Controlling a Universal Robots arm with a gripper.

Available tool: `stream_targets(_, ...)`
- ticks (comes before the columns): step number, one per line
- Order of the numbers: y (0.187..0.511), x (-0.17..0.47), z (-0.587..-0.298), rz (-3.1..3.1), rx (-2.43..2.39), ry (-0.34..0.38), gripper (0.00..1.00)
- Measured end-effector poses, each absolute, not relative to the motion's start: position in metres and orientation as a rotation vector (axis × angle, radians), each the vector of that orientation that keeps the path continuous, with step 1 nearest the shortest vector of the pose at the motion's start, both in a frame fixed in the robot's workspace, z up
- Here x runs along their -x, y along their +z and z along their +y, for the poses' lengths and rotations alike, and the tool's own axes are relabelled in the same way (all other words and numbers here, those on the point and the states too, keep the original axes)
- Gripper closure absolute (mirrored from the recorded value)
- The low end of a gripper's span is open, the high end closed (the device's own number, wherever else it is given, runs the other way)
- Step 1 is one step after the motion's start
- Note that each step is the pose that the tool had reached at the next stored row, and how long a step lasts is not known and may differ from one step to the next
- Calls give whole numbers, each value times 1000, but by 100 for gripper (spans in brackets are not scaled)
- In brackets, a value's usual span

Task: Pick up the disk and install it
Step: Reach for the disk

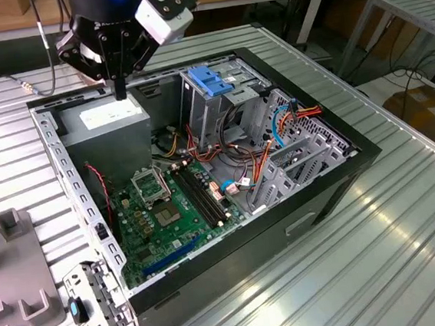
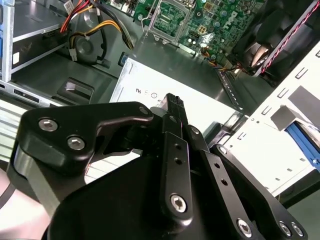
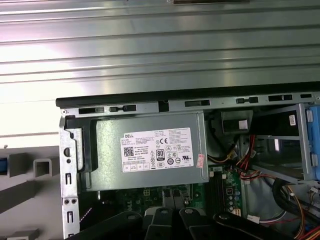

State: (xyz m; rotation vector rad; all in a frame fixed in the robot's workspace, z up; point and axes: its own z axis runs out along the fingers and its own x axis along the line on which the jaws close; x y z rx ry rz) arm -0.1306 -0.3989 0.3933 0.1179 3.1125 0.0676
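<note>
1 gripper (image 1: 120,89) hangs over a rear corner of the open case (image 1: 72,185). Its fingers (image 2: 176,125) are pressed together with nothing between them, tips just above the power supply (image 1: 109,121).

The case lies on its side on the ribbed surface (image 1: 380,255). It holds the power supply, a motherboard (image 1: 168,210), red and orange cables (image 1: 277,138) and a metal cage (image 1: 212,86) with a blue top.

Where the disk lies I cannot tell for sure, nor which way its long axis runs. In the second wrist view a blue strip (image 2: 302,144) runs along a pale fixture (image 2: 270,145) just outside the case wall, and it may be a rail.

The first wrist view looks straight down on the supply's white sticker (image 3: 157,150). The exterior view takes in the whole case.
</note>
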Motion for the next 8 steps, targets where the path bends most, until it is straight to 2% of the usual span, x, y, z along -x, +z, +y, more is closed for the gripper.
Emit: stream_targets(8, 393, 135, -399, 3112, -118, 68, 89)
